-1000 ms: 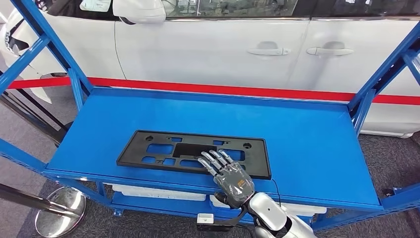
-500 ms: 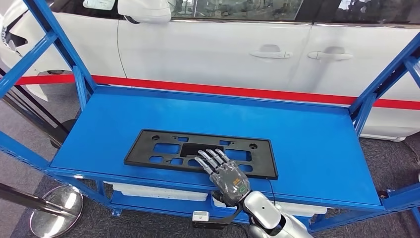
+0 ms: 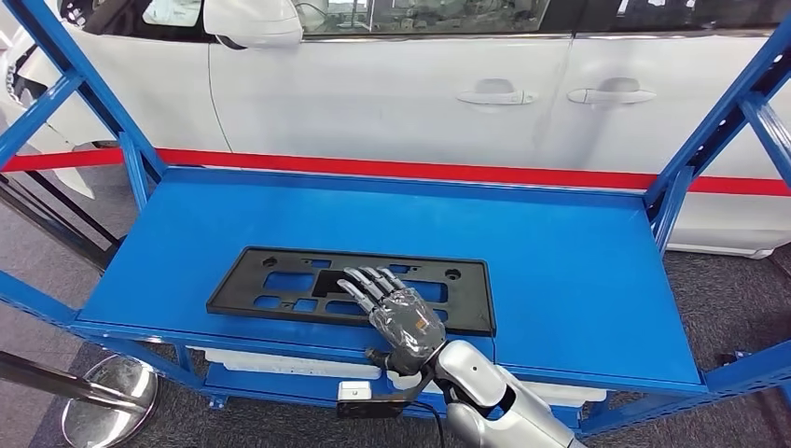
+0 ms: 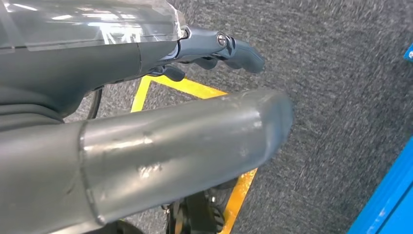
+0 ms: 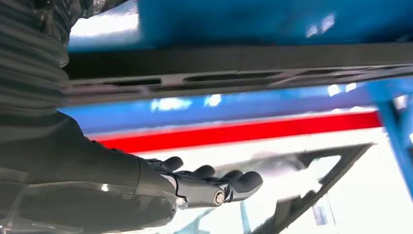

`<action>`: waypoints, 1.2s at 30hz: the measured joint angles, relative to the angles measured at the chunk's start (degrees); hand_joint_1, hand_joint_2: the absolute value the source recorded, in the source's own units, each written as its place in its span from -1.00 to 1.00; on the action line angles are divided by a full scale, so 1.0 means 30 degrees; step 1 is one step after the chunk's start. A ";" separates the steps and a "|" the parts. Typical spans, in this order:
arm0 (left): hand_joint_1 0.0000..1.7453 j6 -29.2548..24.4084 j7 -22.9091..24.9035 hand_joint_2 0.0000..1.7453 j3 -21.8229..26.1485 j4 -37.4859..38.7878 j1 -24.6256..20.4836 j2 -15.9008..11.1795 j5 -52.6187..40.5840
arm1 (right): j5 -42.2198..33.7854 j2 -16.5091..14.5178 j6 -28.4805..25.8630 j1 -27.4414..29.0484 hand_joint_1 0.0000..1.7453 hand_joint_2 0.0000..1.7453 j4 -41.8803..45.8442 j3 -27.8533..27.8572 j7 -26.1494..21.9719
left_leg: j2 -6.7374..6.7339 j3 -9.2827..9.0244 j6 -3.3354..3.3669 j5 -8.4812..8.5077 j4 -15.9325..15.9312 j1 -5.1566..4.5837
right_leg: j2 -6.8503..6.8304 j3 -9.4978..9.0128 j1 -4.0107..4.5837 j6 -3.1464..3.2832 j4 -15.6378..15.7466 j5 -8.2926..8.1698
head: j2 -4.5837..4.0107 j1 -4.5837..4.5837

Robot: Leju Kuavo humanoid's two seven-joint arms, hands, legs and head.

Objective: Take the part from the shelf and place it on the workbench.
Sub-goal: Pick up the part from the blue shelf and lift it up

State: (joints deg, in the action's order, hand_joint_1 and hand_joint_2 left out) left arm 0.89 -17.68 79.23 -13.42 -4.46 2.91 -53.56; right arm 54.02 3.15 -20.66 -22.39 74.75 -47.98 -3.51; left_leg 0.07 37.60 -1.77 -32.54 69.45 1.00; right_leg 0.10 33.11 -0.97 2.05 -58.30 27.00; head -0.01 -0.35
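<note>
here, a flat black part (image 3: 350,290), a long rectangular frame with cut-out windows, lies on the blue shelf (image 3: 560,261), near its front edge and left of the middle, its long side running along that edge. the right hand (image 3: 392,308) comes in from below over the front edge of the shelf, fingers stretched out straight and slightly apart above the part's right half, holding nothing; i cannot tell whether the fingertips touch the part. in the right wrist view the part (image 5: 243,68) shows as a dark bar over the blue surface. the left hand (image 4: 214,48) hangs over grey carpet (image 4: 341,73) marked with a yellow line (image 4: 195,87), its fingers stretched out open and holding nothing. behind the shelf stands a white car (image 3: 392,93) with a red stripe (image 3: 420,170) in front of it.
</note>
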 joint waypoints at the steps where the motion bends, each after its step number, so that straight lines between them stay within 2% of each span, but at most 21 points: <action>1: -1.00 0.0011 0.0000 -1.00 -0.0004 0.0000 0.0027 -0.0007 0.0002 | -0.0909 0.0004 0.0320 -0.0012 -1.00 1.00 0.0129 0.0007 -0.0346 | 0.0000 0.0534 -0.0020 -0.0361 0.1084 0.0000 | -0.0002 0.0004 0.0038 0.0024 -0.0014 0.0011 | 0.0000 0.0000; 2: -1.00 0.0022 -0.0002 -1.00 -0.0005 0.0000 0.0055 -0.0011 0.0002 | -0.1679 0.0011 0.0606 -0.0012 -1.00 1.00 0.0322 0.0024 -0.0638 | -0.0001 0.0809 -0.0008 -0.0374 0.1602 0.0000 | 0.0003 0.0001 0.0076 0.0045 -0.0033 0.0026 | 0.0000 0.0000; 3: -1.00 0.0031 -0.0005 -1.00 -0.0007 0.0000 0.0078 -0.0012 0.0002 | -0.2198 0.0018 0.0823 -0.0018 -1.00 1.00 0.0573 0.0046 -0.0849 | -0.0001 0.0698 0.0041 0.0018 0.1306 -0.0001 | 0.0018 -0.0017 0.0110 0.0058 -0.0055 0.0049 | -0.0002 0.0000; 5: -1.00 0.0033 -0.0029 -1.00 -0.0005 -0.0002 0.0081 -0.0027 0.0006 | -0.2677 0.0022 0.1136 -0.0046 -1.00 1.00 0.1127 0.0078 -0.1063 | 0.0000 -0.0417 0.0234 0.1356 -0.1098 -0.0027 | 0.0053 -0.0091 0.0159 0.0052 -0.0083 0.0107 | -0.0003 0.0002; 7: -1.00 0.0033 -0.0075 -1.00 -0.0005 -0.0002 0.0047 -0.0054 0.0009 | -0.2868 0.0022 0.1397 -0.0087 -1.00 1.00 0.1563 0.0076 -0.1189 | 0.0003 -0.1406 0.0435 0.2073 -0.3198 -0.0131 | 0.0077 -0.0096 0.0244 -0.0050 -0.0116 0.0151 | -0.0002 0.0002; 10: -1.00 0.0038 -0.0140 -1.00 -0.0007 0.0000 0.0042 -0.0066 0.0004 | -0.2862 0.0022 0.1670 -0.0136 -1.00 1.00 0.1796 -0.0097 -0.1280 | 0.0036 -0.1636 0.0644 0.2137 -0.3781 -0.0203 | 0.0077 -0.0054 0.0276 -0.0348 -0.0060 0.0119 | -0.0002 0.0002; 12: -1.00 0.0040 -0.0158 -1.00 -0.0013 0.0000 0.0047 -0.0066 -0.0013 | -0.2671 0.0031 0.1749 -0.0183 -1.00 1.00 0.1798 -0.0317 -0.1269 | 0.0014 -0.1722 0.0843 0.2284 -0.4016 -0.0122 | 0.0052 0.0057 0.0270 -0.0558 -0.0408 0.0410 | -0.0003 0.0006; 13: -1.00 0.0038 -0.0164 -1.00 -0.0016 0.0000 0.0033 -0.0066 -0.0027 | -0.2511 0.0038 0.1738 -0.0217 -1.00 1.00 0.1779 -0.0426 -0.1236 | -0.0003 -0.1759 0.0943 0.2351 -0.4123 -0.0072 | 0.0040 0.0344 0.0264 -0.0645 -0.1056 0.0840 | -0.0003 0.0007; 15: -1.00 0.0033 -0.0168 -1.00 -0.0022 0.0000 0.0022 -0.0064 -0.0078 | -0.2058 0.0073 0.1650 -0.0256 -1.00 1.00 0.1659 -0.0665 -0.1085 | -0.0031 -0.1750 0.1034 0.2376 -0.4154 -0.0081 | 0.0026 0.1461 0.0206 -0.0753 -0.3367 0.2055 | -0.0003 0.0005; 16: -1.00 0.0029 -0.0168 -1.00 -0.0024 0.0000 0.0031 -0.0064 -0.0107 | -0.1773 0.0100 0.1579 -0.0250 -1.00 1.00 0.1552 -0.0794 -0.0970 | -0.0036 -0.1735 0.1050 0.2373 -0.4146 -0.0091 | 0.0025 0.2043 0.0186 -0.0791 -0.4504 0.2484 | -0.0003 0.0005; 17: -1.00 0.0027 -0.0169 -1.00 -0.0025 0.0000 0.0040 -0.0064 -0.0133 | -0.1469 0.0131 0.1492 -0.0239 -1.00 1.00 0.1420 -0.0918 -0.0841 | -0.0037 -0.1734 0.1052 0.2366 -0.4136 -0.0096 | 0.0024 0.2408 0.0167 -0.0820 -0.5176 0.2586 | -0.0003 0.0005; 18: -1.00 0.0027 -0.0175 -1.00 -0.0029 0.0000 0.0045 -0.0066 -0.0147 | -0.1188 0.0159 0.1397 -0.0236 -1.00 1.00 0.1295 -0.1022 -0.0724 | -0.0030 -0.1741 0.1045 0.2356 -0.4122 -0.0097 | 0.0022 0.2426 0.0142 -0.0832 -0.5134 0.2301 | -0.0002 0.0007; 19: -1.00 0.0031 -0.0186 -1.00 -0.0035 0.0000 0.0044 -0.0064 -0.0162 | -0.0860 0.0177 0.1273 -0.0246 -1.00 1.00 0.1176 -0.1109 -0.0582 | -0.0014 -0.1766 0.1023 0.2334 -0.4097 -0.0097 | 0.0015 0.2067 0.0111 -0.0825 -0.4345 0.1687 | -0.0002 0.0007; 20: -1.00 0.0035 -0.0202 -1.00 -0.0040 0.0000 0.0040 -0.0062 -0.0186 | -0.0464 0.0186 0.1105 -0.0280 -1.00 1.00 0.1060 -0.1184 -0.0388 | 0.0006 -0.1791 0.0980 0.2293 -0.4054 -0.0097 | 0.0000 0.1436 0.0084 -0.0790 -0.3008 0.0956 | -0.0002 0.0007; 22: -1.00 0.0040 -0.0246 -1.00 -0.0051 0.0000 0.0027 -0.0058 -0.0270 | 0.0568 0.0182 0.0681 -0.0437 -1.00 1.00 0.0783 -0.1319 0.0141 | 0.0034 -0.1766 0.0826 0.2192 -0.3921 -0.0164 | -0.0017 0.0365 0.0115 -0.0663 -0.0749 0.0099 | -0.0003 0.0005; 23: -1.00 0.0038 -0.0266 -1.00 -0.0055 0.0000 0.0024 -0.0060 -0.0313 | 0.1152 0.0180 0.0435 -0.0522 -1.00 1.00 0.0615 -0.1375 0.0452 | 0.0038 -0.1738 0.0732 0.2156 -0.3876 -0.0196 | -0.0012 0.0140 0.0148 -0.0585 -0.0228 0.0003 | -0.0003 0.0005; 26: -1.00 0.0038 -0.0301 -1.00 -0.0064 0.0000 0.0016 -0.0053 -0.0382 | 0.2442 0.0157 -0.0135 -0.0661 -1.00 1.00 0.0094 -0.1466 0.1104 | 0.0031 -0.1733 0.0419 0.2100 -0.3863 -0.0150 | 0.0025 0.0113 0.0199 -0.0287 -0.0071 -0.0013 | -0.0003 0.0004; 29: -1.00 0.0040 -0.0312 -1.00 -0.0073 0.0005 0.0008 -0.0020 -0.0406 | 0.2874 0.0082 -0.0348 -0.0803 -1.00 1.00 -0.0265 -0.1483 0.1332 | 0.0021 -0.1402 0.0168 0.1413 -0.2990 -0.0084 | -0.0009 0.0018 0.0103 0.0024 0.0105 -0.0118 | 0.0000 0.0002; 33: -1.00 0.0040 -0.0313 -1.00 -0.0073 0.0007 0.0008 -0.0015 -0.0406 | 0.2955 0.0049 -0.0394 -0.0845 -1.00 1.00 -0.0348 -0.1486 0.1381 | 0.0021 -0.1174 0.0120 0.1063 -0.2459 -0.0081 | -0.0012 0.0017 0.0102 0.0072 0.0113 -0.0118 | 0.0000 0.0000; 34: -1.00 0.0040 -0.0317 -1.00 -0.0087 0.0007 0.0017 -0.0022 -0.0461 | 0.3134 -0.0018 -0.0574 -0.0856 -1.00 1.00 -0.0645 -0.1486 0.1476 | 0.0020 -0.0835 0.0110 0.0996 -0.1791 -0.0080 | -0.0010 0.0008 0.0129 0.0088 0.0090 -0.0102 | 0.0000 0.0000; 36: -1.00 0.0040 -0.0324 -1.00 -0.0144 0.0007 0.0026 -0.0051 -0.0570 | 0.3482 -0.0224 -0.0986 -0.0912 -1.00 1.00 -0.1301 -0.1479 0.1662 | 0.0021 -0.0955 0.0214 0.1510 -0.2102 -0.0105 | 0.0022 -0.0043 0.0196 0.0092 0.0032 -0.0040 | -0.0002 0.0002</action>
State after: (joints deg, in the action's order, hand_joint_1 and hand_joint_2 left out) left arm 1.01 -18.66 78.80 -13.40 -4.38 2.75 -55.26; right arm 64.46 2.48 -23.62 -25.13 70.84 -52.41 1.47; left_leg 0.13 34.73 -1.13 -28.01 63.14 0.69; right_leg 0.16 32.98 -0.38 2.32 -58.20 26.88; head -0.02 -0.34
